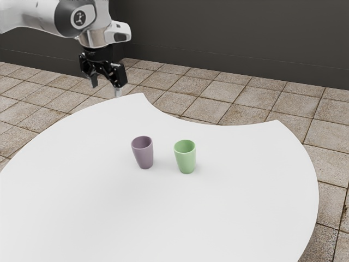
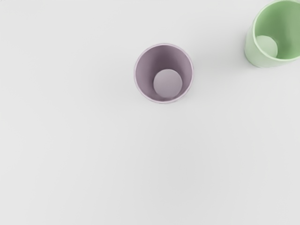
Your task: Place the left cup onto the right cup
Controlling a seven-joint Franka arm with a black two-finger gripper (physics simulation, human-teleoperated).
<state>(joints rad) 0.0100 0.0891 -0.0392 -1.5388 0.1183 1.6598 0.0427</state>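
Note:
A purple cup (image 1: pixel 142 152) stands upright near the middle of the white table (image 1: pixel 82 202), with a green cup (image 1: pixel 185 156) upright just to its right in the exterior view. The two cups stand apart. My gripper (image 1: pixel 104 87) hangs high above the table, up and to the exterior view's left of the purple cup, fingers open with nothing between them. From above, the wrist view looks straight into the empty purple cup (image 2: pixel 163 73), and the green cup (image 2: pixel 274 33) sits beside it at the picture's corner.
The round white table has a curved notch in its far edge (image 1: pixel 180 114). Brown tiled floor (image 1: pixel 245 98) surrounds it, with a dark wall behind.

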